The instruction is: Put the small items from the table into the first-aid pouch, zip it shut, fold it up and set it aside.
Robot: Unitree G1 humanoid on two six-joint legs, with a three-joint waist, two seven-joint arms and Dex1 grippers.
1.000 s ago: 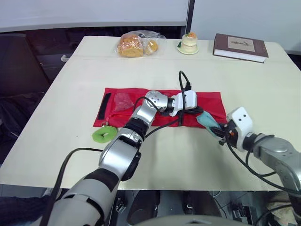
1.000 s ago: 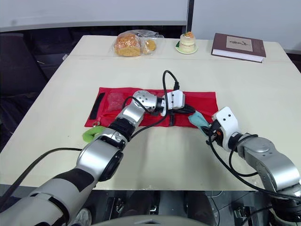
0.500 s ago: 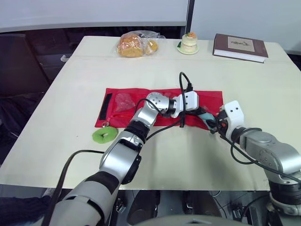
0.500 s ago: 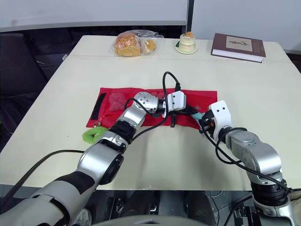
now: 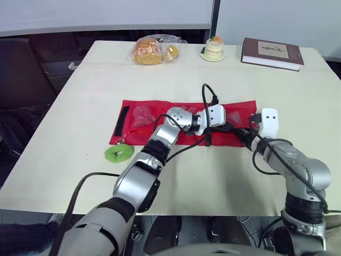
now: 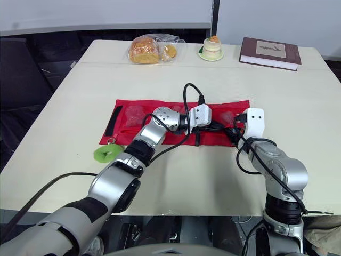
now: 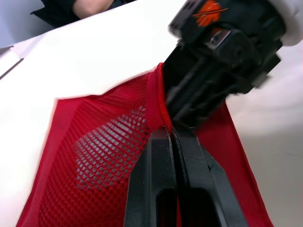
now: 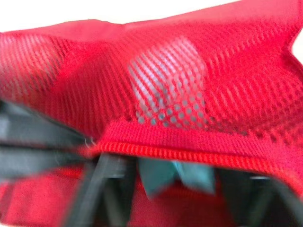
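Right gripper [image 5: 241, 133] is opening around the teal packet [image 8: 166, 176], nosed into the red pouch [image 5: 160, 108] at its right end, under the mesh lip [image 8: 189, 153]. Left gripper [image 7: 171, 135] pinches that lip just beside it. Pouch runs crosswise, so I'd push the packet deeper toward its left end.

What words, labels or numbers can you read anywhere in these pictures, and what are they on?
Nothing here can be read as text.
On the book: a pale label on the cover, too small to read.
On the red pouch: no print shows.
On the black casing in the left wrist view: an orange mark, a sign with no letters I can make out.
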